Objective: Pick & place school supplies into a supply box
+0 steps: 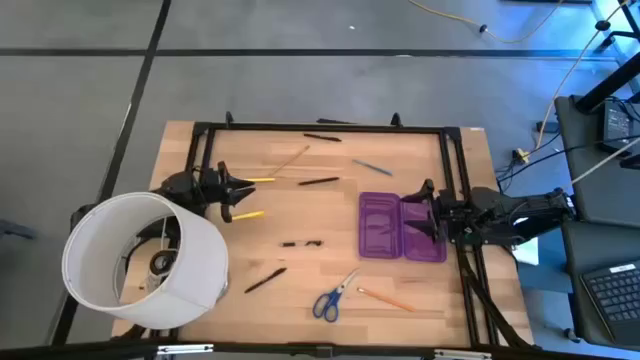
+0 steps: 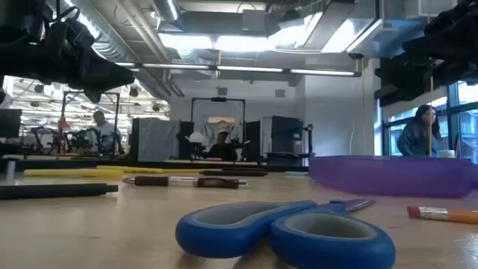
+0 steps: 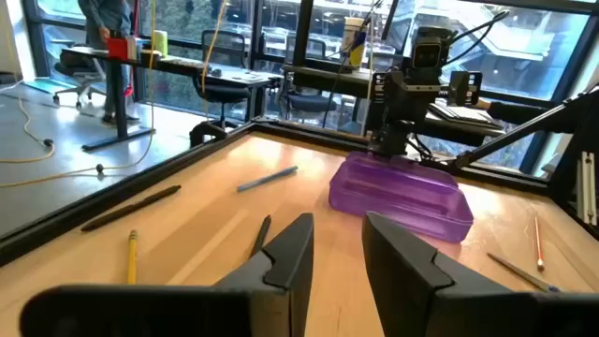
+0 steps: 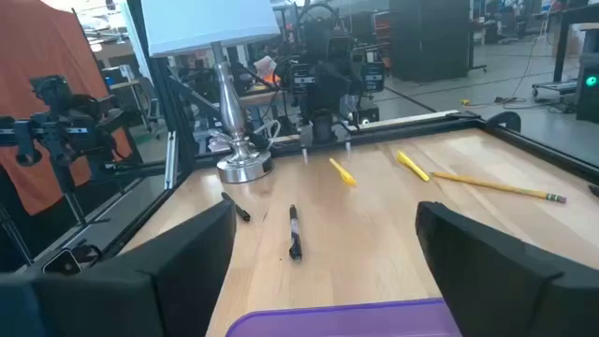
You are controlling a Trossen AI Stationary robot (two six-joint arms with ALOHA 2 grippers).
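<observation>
Purple pencil case (image 1: 402,227) lay open; right gripper (image 1: 430,214) hung over it spread wide, left gripper (image 1: 242,194) narrowly parted, both empty.

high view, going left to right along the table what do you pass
white lampshade → left tool → black pen → blue-handled scissors → purple supply box → right tool

Purple supply box (image 1: 402,227) open, table's right; pencils, pens, scissors (image 1: 333,297) scattered
</observation>
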